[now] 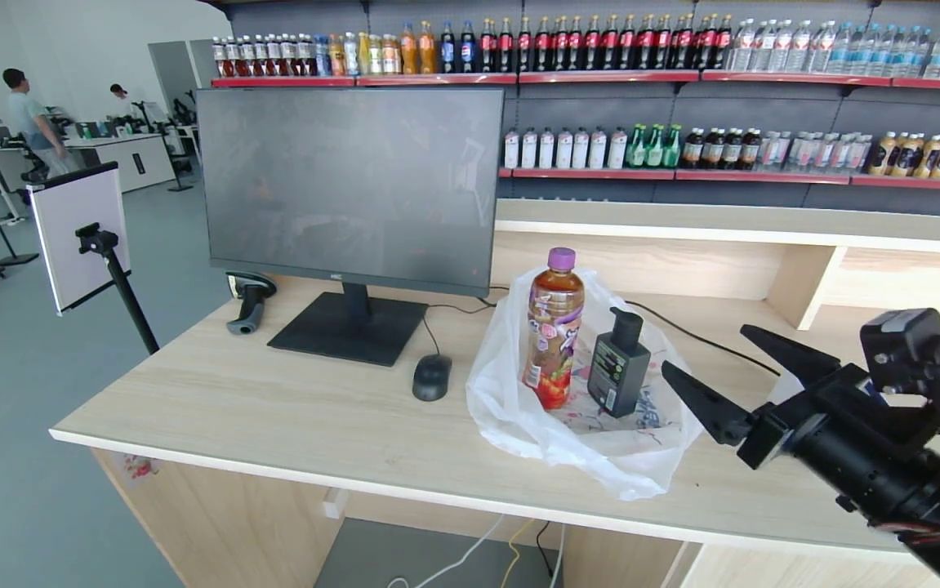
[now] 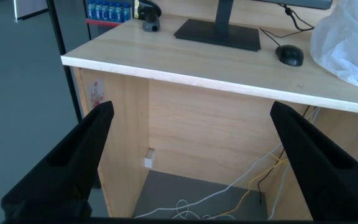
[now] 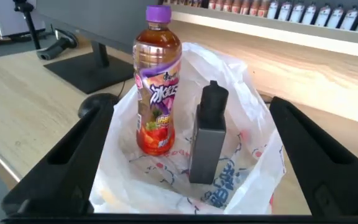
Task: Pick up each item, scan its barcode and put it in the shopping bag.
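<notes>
Two bottles (image 1: 553,327) upright in shopping bag (image 1: 502,396)

A dark monitor (image 1: 351,184) stands upper centre-left on a wooden counter (image 1: 273,408), with a black mouse (image 1: 432,376) below it at mid-frame. Drink shelves (image 1: 682,77) line the top.

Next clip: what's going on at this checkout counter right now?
A two-armed robot is working at a wooden counter. A purple-capped tea bottle and a dark pump bottle stand upright side by side in the open white shopping bag. The right gripper hovers just beside the bag, jaws open and empty. The left gripper hangs low in front of the counter edge, jaws open too. The scanner sits by the monitor, with no gripper near it.
</notes>
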Motion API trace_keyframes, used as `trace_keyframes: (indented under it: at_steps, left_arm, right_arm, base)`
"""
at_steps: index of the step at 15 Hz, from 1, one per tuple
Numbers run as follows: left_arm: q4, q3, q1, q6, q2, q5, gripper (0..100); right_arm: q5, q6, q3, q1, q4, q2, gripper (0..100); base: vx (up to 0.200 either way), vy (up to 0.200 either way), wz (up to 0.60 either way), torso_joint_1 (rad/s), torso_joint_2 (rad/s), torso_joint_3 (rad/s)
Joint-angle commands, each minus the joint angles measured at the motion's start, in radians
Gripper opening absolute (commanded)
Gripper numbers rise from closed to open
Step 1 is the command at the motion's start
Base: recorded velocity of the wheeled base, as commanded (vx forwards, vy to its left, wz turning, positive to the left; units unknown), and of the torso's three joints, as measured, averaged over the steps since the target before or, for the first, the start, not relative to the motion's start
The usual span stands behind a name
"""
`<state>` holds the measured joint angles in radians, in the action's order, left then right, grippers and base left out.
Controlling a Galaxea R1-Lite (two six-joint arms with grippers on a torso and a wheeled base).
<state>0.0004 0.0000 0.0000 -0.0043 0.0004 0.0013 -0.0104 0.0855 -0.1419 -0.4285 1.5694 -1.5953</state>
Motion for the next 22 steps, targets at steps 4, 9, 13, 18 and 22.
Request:
trace_keyframes:
  at_steps: [4,9,13,18,22]
  left_arm:
    - [0.001,0.0,0.0,0.0,0.0,0.0,100]
    - [0.0,0.0,0.0,0.0,0.0,0.0,100]
    - [0.0,0.0,0.0,0.0,0.001,0.0,100]
    - [0.001,0.0,0.002,-0.002,0.0,0.0,100]
    - [0.001,0.0,0.002,-0.002,0.0,0.0,100]
  right_arm:
    - [0.0,0.002,0.142,-0.021,0.001,0.316,100]
    - [-0.005,-0.006,0.142,-0.136,-0.104,0.584,100]
    - [-0.006,0.036,0.131,-0.139,-1.025,1.229,100]
    - [-0.023,0.048,0.062,-0.141,-1.687,1.595,100]
    - [-0.189,0.083,0.062,-0.141,-1.686,1.595,100]
  base:
    - [0.0,0.0,0.0,0.0,0.0,0.0]
    - [0.0,0.0,0.0,0.0,0.0,0.0]
    - [0.0,0.0,0.0,0.0,0.0,0.0]
    - [0.0,0.0,0.0,0.0,0.0,0.0]
    - [0.0,0.0,0.0,0.0,0.0,0.0]
